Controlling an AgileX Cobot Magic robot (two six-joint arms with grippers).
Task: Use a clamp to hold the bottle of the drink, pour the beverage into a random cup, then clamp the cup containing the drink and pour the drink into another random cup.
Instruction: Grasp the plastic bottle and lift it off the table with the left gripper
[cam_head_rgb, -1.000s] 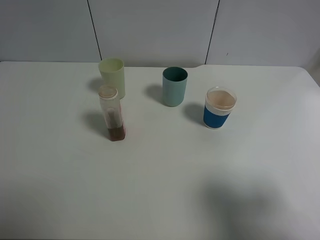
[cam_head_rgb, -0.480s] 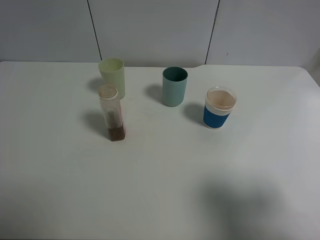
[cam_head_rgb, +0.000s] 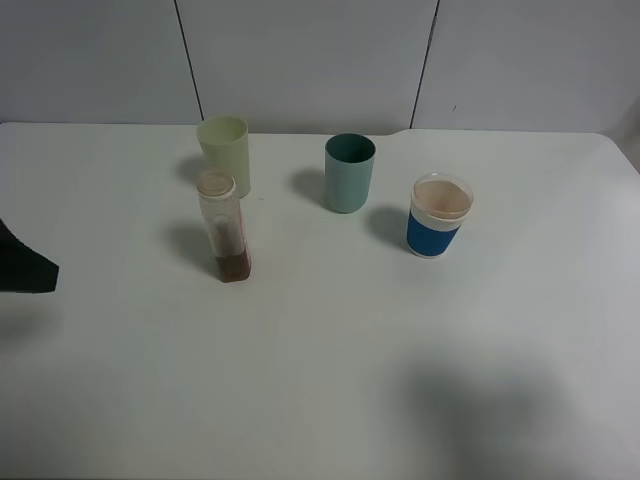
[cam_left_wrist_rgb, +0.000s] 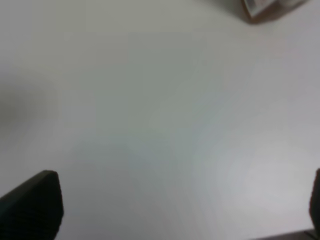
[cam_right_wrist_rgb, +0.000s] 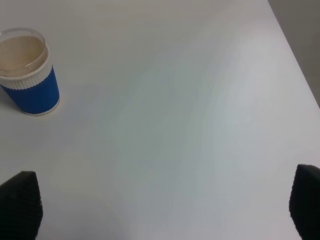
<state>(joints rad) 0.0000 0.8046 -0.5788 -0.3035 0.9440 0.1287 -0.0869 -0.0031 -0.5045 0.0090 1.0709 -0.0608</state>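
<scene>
Wrist views show left pincer (cam_left_wrist_rgb: 180, 202) and right pincer (cam_right_wrist_rgb: 164, 200) spread apart; only overhead shows teal cup (cam_head_rgb: 349, 175).

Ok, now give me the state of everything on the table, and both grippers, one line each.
Bottle: upright, a little brown liquid at the bottom.
Blue-banded cup: upright, contents unclear.
Teal cup: upright, untouched.
Yellow-green cup: upright, untouched.
Left gripper: open, holding nothing.
Right gripper: open, holding nothing.
</scene>
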